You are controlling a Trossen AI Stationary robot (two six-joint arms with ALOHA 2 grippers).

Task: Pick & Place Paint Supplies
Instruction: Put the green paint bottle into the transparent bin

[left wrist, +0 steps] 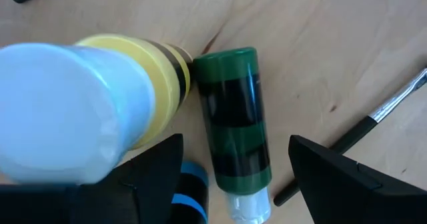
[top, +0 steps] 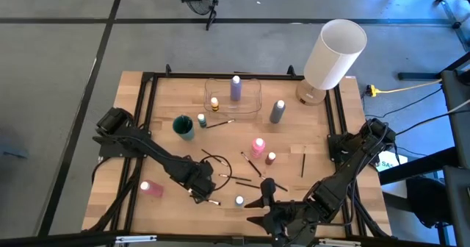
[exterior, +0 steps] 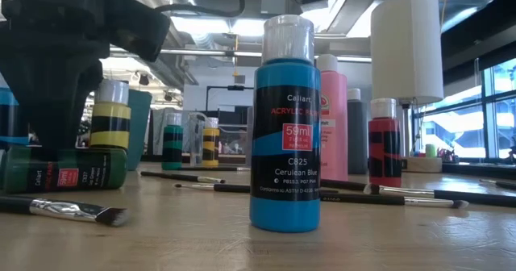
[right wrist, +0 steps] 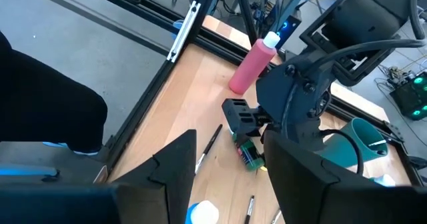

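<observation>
Green paint bottle (left wrist: 235, 121) lies flat near the bench's front edge, between the spread fingers of the left gripper (left wrist: 233, 177), untouched. Right gripper (top: 266, 203) hovers nearby, fingers apart, empty.

Robotics lab (black-framed wooden table (top: 169, 140), exposed ceiling ducts (exterior: 242, 5))

A wooden table (top: 147, 137) in a black frame carries scattered paint supplies; a clear tray (top: 253, 106) holding a purple bottle (top: 236, 87) sits toward its far edge; a white lamp (top: 330, 56) stands at the far right corner; a pink bottle (top: 152, 189) stands near the left; paintbrushes (top: 302, 161) lie loose mid-table; a green bottle (left wrist: 235, 131) lies on its side.
</observation>
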